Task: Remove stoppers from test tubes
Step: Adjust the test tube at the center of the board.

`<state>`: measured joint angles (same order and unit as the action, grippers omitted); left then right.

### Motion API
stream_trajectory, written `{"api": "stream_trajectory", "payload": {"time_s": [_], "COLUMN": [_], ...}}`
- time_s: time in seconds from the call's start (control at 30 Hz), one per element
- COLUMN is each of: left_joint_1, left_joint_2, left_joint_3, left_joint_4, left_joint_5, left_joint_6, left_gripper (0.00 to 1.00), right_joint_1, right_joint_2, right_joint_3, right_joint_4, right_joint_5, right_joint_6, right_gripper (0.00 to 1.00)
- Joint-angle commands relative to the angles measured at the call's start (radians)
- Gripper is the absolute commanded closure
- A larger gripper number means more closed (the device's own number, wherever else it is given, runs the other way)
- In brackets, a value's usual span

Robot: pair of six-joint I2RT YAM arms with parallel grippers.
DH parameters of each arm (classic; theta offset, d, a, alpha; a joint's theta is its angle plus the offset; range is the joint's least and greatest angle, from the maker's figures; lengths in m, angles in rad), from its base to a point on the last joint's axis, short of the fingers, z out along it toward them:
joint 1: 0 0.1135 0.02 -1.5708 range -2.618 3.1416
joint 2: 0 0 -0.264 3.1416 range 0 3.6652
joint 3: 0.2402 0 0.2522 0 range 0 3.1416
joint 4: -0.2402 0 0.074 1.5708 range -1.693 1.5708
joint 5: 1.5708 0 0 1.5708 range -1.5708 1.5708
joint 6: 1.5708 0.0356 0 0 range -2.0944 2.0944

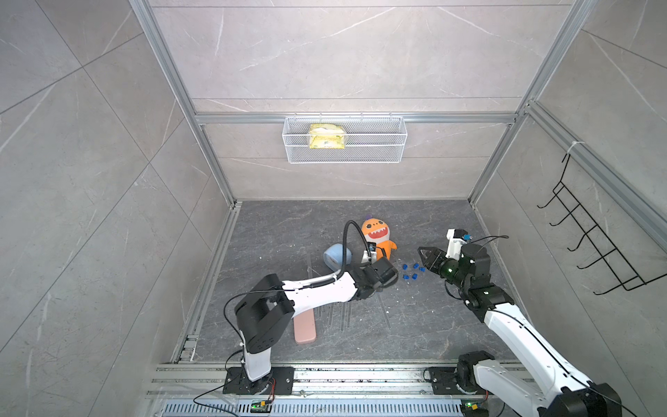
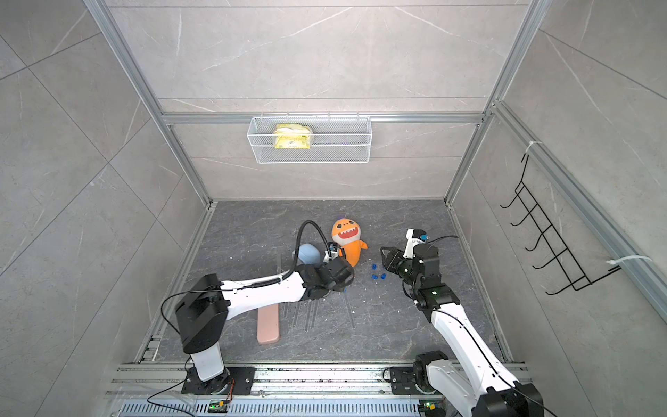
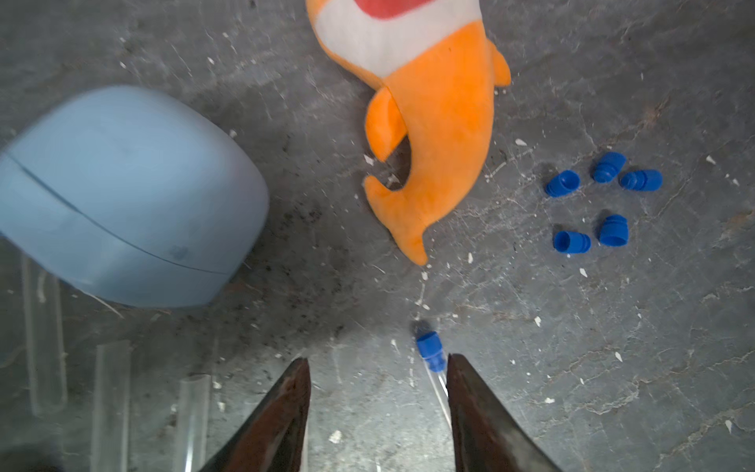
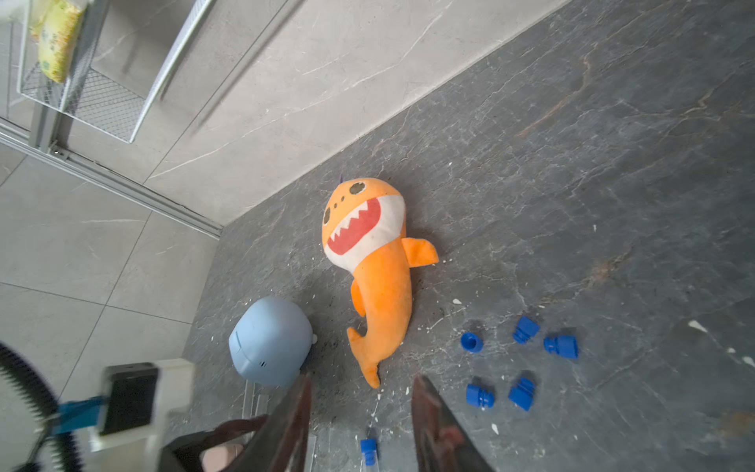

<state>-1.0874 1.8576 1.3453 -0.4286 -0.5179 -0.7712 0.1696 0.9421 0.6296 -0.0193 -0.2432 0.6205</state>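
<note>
Several loose blue stoppers lie on the dark floor between the plush toy and my right arm, and they also show in the left wrist view as stoppers. One more stopper still sits on a clear test tube that runs along the inner edge of one finger. My left gripper is open and low over the floor, with that capped tube lying below, between its fingers. Uncapped test tubes lie beside it. My right gripper is open and empty, near the loose blue stoppers.
An orange shark plush and a pale blue cup lie just behind the left wrist. A pink case lies near the left arm's base. A wire basket hangs on the back wall, a black hook rack on the right wall.
</note>
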Motion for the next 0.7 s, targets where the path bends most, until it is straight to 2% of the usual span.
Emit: {"api": "stream_trajectory", "payload": {"time_s": [0.0,0.23,0.67], "left_joint_1": [-0.033,-0.081,-0.083], "left_joint_2": [0.046,0.153,0.222], "left_joint_3": [0.070,0.158,0.169], "left_joint_4": [-0.087,-0.127,-0.131], "left_joint_5": [-0.039,0.009,0.074], "left_joint_6": [-0.145,-0.198,-0.206], "left_gripper": [0.42,0.40,0.40], "right_joint_1": [-0.002,-0.002,-0.002], "right_joint_2": [-0.066,-0.103,-0.086], "right_joint_3": [0.006,0.016,-0.005], "right_joint_4": [-0.045,-0.098,-0.083], "right_joint_5": [-0.017,0.015,0.000], "right_joint_6": [-0.010,-0.031,-0.016], "right_gripper": [0.56,0.56,0.56]}}
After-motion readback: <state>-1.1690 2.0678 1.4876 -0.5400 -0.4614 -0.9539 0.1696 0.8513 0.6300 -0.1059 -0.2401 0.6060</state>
